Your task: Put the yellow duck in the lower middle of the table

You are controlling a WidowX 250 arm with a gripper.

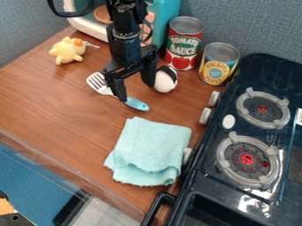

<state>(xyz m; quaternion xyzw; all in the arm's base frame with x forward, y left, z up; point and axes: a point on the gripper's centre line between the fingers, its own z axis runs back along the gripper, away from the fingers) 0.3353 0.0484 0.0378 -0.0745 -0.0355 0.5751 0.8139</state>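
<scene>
Yellow duck [68, 50]: upper left, pickup step pending
Black tool [136, 91]: fingers apart, should move over the duck next

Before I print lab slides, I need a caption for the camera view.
Yellow duck upper left on the table, black arm over the spatula, teal cloth beside the toy stove.

My one fixed view looks down at a slant from high on the near side of the gripper [135, 92], facing the wall [262, 26] beyond it. I'm far enough back to get the counter [47, 101] around it, the stove [258, 69] to its right and floor [97, 214] nearer me.
</scene>
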